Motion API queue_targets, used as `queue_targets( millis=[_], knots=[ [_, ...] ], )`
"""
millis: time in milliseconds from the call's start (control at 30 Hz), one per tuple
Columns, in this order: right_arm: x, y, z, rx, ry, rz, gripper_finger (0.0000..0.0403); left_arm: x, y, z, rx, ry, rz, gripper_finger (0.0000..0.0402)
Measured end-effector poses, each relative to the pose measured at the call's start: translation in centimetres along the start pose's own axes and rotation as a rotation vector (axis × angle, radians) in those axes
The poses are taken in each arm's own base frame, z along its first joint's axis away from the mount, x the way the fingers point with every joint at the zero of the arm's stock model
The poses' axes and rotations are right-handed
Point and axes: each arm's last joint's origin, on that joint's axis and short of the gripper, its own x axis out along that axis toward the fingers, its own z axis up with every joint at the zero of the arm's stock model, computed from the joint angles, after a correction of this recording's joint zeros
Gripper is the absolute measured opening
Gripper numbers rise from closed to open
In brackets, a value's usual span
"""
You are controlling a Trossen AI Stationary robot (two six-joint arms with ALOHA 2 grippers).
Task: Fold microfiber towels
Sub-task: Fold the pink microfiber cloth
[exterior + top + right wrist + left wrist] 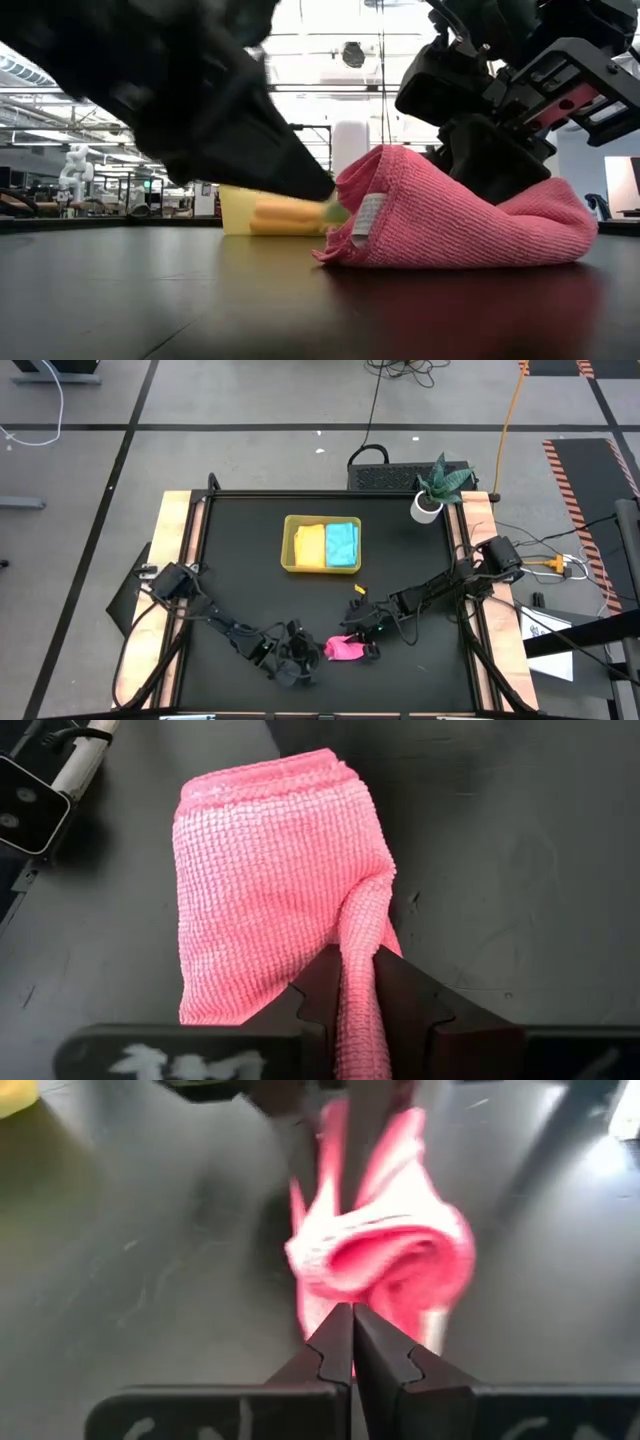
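Nearest the front edge of the bench (230, 560), at about 6 o'clock in the high view, lies the pink towel (344, 649), bunched into a soft hump and not yet flat. The left hand (352, 1342) sits at its 9 o'clock side, fingers closed together on nothing, just short of the cloth, as far as the left wrist view shows. The right hand (362, 982) is at the towel's 3 o'clock side, pinching a narrow ridge of pink fabric between its fingers; whether that grip is firm or letting go I cannot tell.

The towel looks light, limp and slightly grippy, with a looped weave; I judge it will sag and crumple wherever it is unsupported, so it is best taken at two corners or along one hemmed edge and drawn taut. A white label (367, 219) marks one edge.

Farther back, at 12 o'clock, the tray (290, 563) holds a folded yellow towel (310, 545) beside a blue towel (342, 544), touching. A potted plant (436, 488) stands at the far 2 o'clock corner.

An orange towel is not visible anywhere. The low view is largely blocked by the dark arms, and the pink towel's underside and true corners are hidden.
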Motion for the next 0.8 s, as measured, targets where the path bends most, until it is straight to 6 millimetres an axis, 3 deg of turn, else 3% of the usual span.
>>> queue_targets(
  millis=[233, 567, 800],
  knots=[
    [-0.2, 0.1, 0.2, -0.004, -0.008, 0.0, 0.0049, 2.5, 0.3, -0.1, 0.038, -0.045, -0.101, 0.0003],
    [-0.2, 0.0, 0.1, -0.001, 0.004, -0.004, 0.0049, 1.0, -1.6, -1.4, 0.246, -0.027, -0.237, 0.0016],
    [-0.2, 0.1, 0.0, 0.008, 0.004, -0.003, 0.0049, 0.7, -1.8, -1.4, 0.227, -0.026, -0.222, 0.0009]
  ],
)
